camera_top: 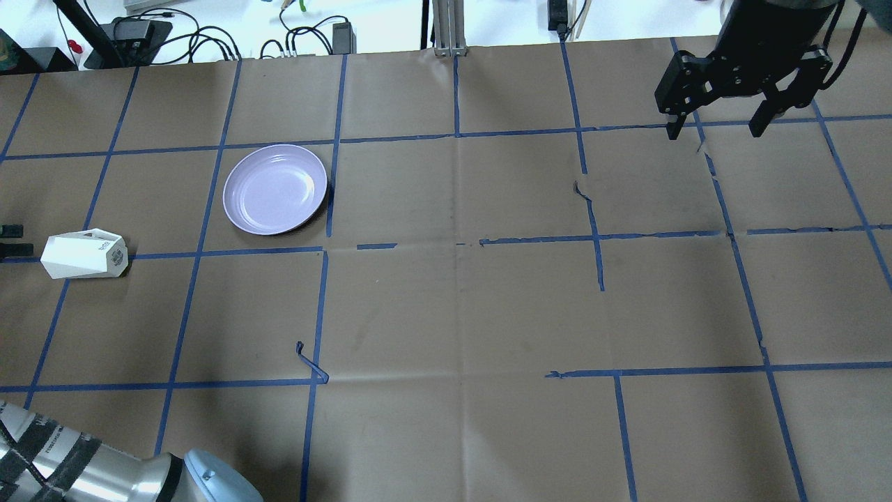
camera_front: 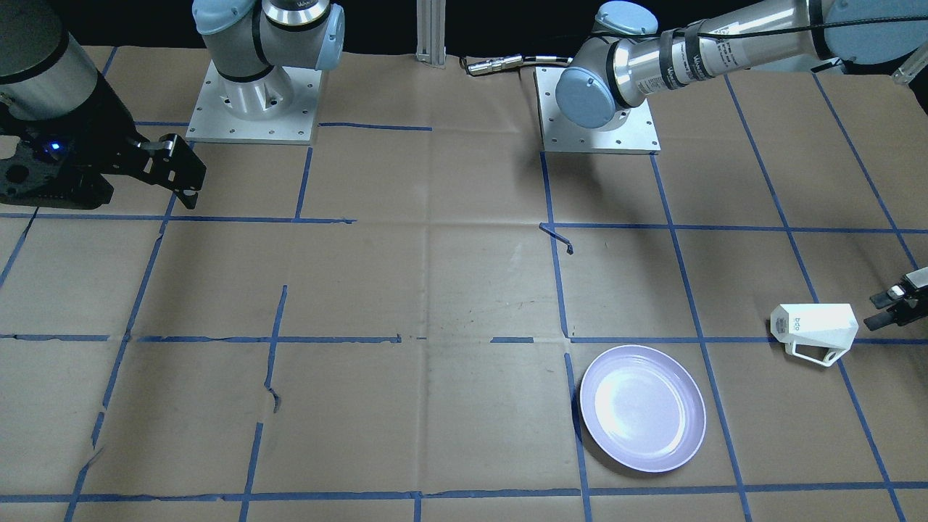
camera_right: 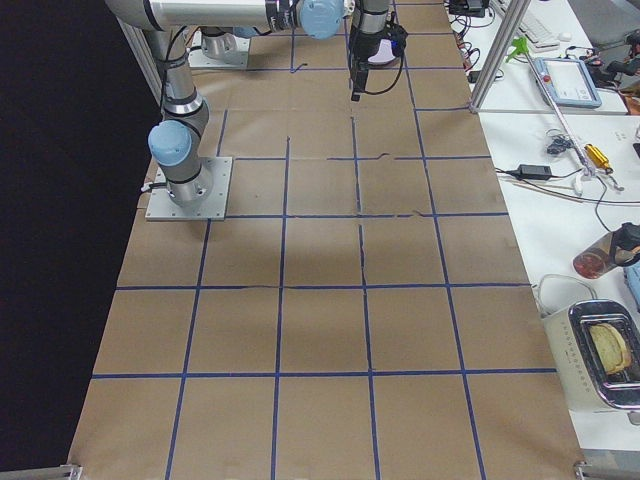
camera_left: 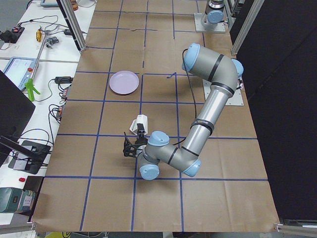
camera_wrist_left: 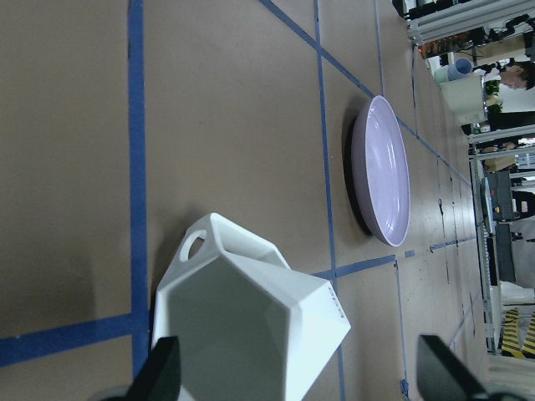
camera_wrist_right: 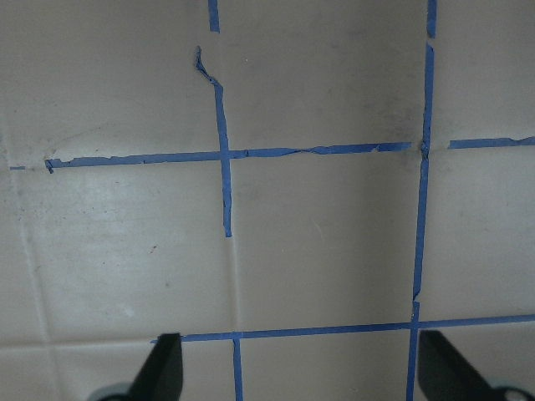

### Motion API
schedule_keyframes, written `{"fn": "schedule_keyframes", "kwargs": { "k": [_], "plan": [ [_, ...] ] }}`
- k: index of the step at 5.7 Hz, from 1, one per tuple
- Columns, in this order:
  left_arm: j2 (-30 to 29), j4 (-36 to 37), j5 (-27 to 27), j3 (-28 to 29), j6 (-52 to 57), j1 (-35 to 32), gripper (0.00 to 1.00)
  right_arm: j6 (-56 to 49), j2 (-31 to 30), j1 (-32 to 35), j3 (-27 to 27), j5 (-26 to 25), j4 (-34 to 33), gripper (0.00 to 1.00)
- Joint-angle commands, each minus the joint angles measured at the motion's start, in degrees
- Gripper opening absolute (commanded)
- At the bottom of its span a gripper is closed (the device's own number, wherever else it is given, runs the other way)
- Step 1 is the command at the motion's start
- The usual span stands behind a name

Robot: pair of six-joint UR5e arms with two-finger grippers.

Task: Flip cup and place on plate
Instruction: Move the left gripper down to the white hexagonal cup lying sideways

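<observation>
Left claw [camera_front: 879,309] stands wide open and holds nothing. It is low over the desk [camera_front: 435,290] at the right edge of the front-facing frame, and its two dark fingers point at the cup [camera_front: 815,328]. In the left wrist frame the fingertips [camera_wrist_left: 163,372] show at the lower left and lower right corners, and the mouth of the cup fills the lower middle between them. The front-facing and overhead frames show a small gap between the fingers and the cup, so they are just beside it and do not touch it.

The cup lies on its side on the brown paper, right of centre in the front-facing frame. Its open mouth faces the left claw and its narrower bottom end points away, toward frame left. The thin handle [camera_front: 815,354] is on the side toward the bottom of that frame. Small grey lettering shows near the bottom end.

Farther on, the plate [camera_front: 642,408] lies flat on the desk with nothing in it, lower and more to the left in the front-facing frame, apart from the cup. A blue tape line passes along its left rim.

Far across the desk, in the upper right of the overhead frame, the right claw [camera_top: 714,131] hangs above the paper, also wide open and holding nothing. Its wrist frame shows only brown paper and blue tape.
</observation>
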Motion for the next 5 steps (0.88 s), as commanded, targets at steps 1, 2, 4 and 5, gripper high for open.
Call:
{"fn": "schedule_keyframes", "kwargs": {
  "k": [1,2,4,5],
  "plan": [
    [-3.34,-5.34,-0.29,0.0,6.35,-0.63,0.99,0.0,0.0,0.0,0.0,0.0,0.0,1.0],
    [-3.8,-6.77,-0.29,-0.08,7.7,-1.16,0.99,0.0,0.0,0.0,0.0,0.0,0.0,1.0],
    [-3.8,-7.65,-3.25,-0.08,8.24,-2.04,0.68,0.0,0.0,0.0,0.0,0.0,0.0,1.0],
    [-3.8,-8.88,-3.27,-0.08,8.24,-2.04,0.11,0.0,0.0,0.0,0.0,0.0,0.0,1.0]
  ]
}}
